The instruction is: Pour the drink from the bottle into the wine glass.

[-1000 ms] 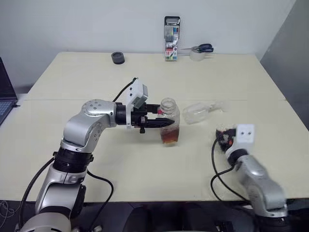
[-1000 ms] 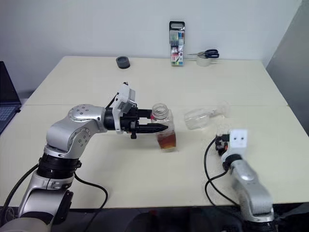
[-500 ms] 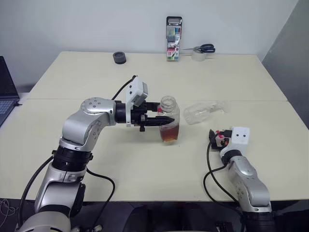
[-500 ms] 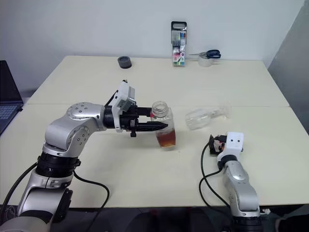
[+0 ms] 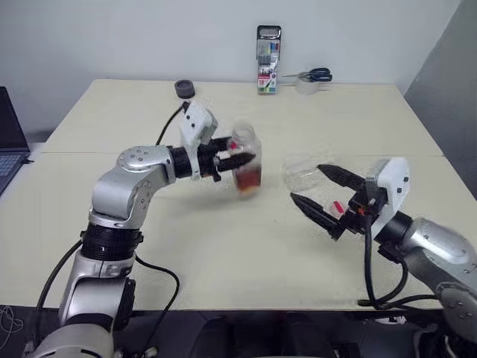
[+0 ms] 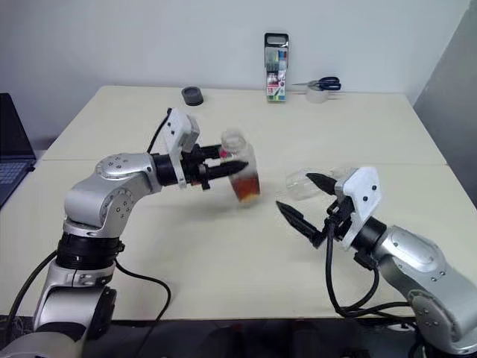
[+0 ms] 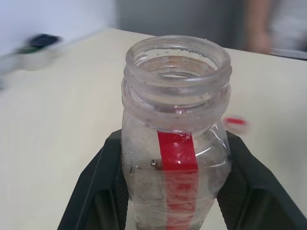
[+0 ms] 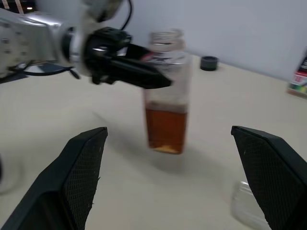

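The left gripper (image 5: 237, 158) is clenched on the bottle (image 5: 246, 160), uncapped and lifted off the tabletop (image 5: 223, 246), with the drink (image 5: 249, 177) low in it. The right gripper (image 5: 322, 195) hangs spread wide, grasping nothing, just in front of the wine glass (image 5: 304, 176), which lies on its side between the arms. The worry, I'd say: poured now, the drink would run over the tabletop, since the glass isn't upright. Those wide fingers could also nudge the glass rolling, and a small red cap (image 5: 336, 207) lies close by.
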Robot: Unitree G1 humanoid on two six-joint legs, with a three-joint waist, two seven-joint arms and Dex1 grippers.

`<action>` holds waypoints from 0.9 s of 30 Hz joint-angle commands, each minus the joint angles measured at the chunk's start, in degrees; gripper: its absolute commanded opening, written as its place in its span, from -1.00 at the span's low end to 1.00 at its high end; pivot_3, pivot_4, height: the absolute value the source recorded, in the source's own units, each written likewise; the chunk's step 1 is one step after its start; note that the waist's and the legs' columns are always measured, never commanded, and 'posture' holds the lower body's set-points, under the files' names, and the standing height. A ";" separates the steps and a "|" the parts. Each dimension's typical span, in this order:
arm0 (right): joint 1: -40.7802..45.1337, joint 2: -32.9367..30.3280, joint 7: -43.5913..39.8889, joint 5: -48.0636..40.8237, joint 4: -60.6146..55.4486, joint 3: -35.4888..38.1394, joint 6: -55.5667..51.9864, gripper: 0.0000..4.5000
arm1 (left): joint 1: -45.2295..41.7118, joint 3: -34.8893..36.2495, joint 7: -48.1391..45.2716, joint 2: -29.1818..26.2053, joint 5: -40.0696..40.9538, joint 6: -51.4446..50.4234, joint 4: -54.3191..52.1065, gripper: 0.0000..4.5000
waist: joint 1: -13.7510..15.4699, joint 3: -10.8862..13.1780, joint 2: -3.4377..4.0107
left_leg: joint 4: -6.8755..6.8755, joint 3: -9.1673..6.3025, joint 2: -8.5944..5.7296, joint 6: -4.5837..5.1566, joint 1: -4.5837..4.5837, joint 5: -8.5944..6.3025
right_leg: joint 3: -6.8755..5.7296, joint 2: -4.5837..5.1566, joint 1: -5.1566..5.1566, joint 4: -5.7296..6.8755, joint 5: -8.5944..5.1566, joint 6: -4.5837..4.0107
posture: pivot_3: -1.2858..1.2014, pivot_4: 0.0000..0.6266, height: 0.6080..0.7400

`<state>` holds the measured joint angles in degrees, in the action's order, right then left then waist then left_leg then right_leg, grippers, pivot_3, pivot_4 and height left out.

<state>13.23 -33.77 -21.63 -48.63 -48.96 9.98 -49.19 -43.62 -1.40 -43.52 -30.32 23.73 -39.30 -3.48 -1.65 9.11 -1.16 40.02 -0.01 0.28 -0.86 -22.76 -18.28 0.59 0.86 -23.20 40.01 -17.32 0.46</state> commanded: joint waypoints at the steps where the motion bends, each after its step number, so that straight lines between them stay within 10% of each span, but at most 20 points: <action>1: 6.43 0.27 0.88 -4.89 1.50 -0.73 -1.25 0.97 | -4.44 5.21 13.21 2.14 -4.65 0.05 0.54 -0.09 | -0.02 0.00 -0.01 | 0.00 0.02 0.00 0.00 -0.01 0.00 | 0.02 0.00 -0.01 0.01 0.00 0.00 | 0.03 -0.52 1.00; 11: 13.45 5.10 2.98 -1.74 6.84 -7.27 0.77 0.97 | 2.37 14.64 37.40 5.99 -14.36 4.53 5.60 -0.09 | -0.08 -0.03 -0.04 | -0.02 0.06 0.00 -0.23 -0.06 0.13 | 0.00 0.08 -0.09 0.00 0.01 0.00 | 0.03 -0.52 1.00; 27: 14.18 3.92 1.67 -1.31 7.49 -7.82 0.95 0.97 | 5.38 16.48 35.80 7.06 -12.01 6.92 9.51 -0.09 | 1.23 -0.10 -0.21 | -0.02 0.04 -0.06 -0.24 -0.10 0.13 | -0.12 0.19 -0.10 -0.03 0.01 0.00 | 0.03 -0.52 1.00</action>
<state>26.60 -29.78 -20.09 -50.25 -39.89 1.89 -49.31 -36.44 14.43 -7.11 -22.81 11.09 -33.25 7.36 -0.43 9.01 -1.36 40.01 0.02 0.22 -1.11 -22.86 -18.15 0.47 1.05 -23.30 39.97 -17.31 0.46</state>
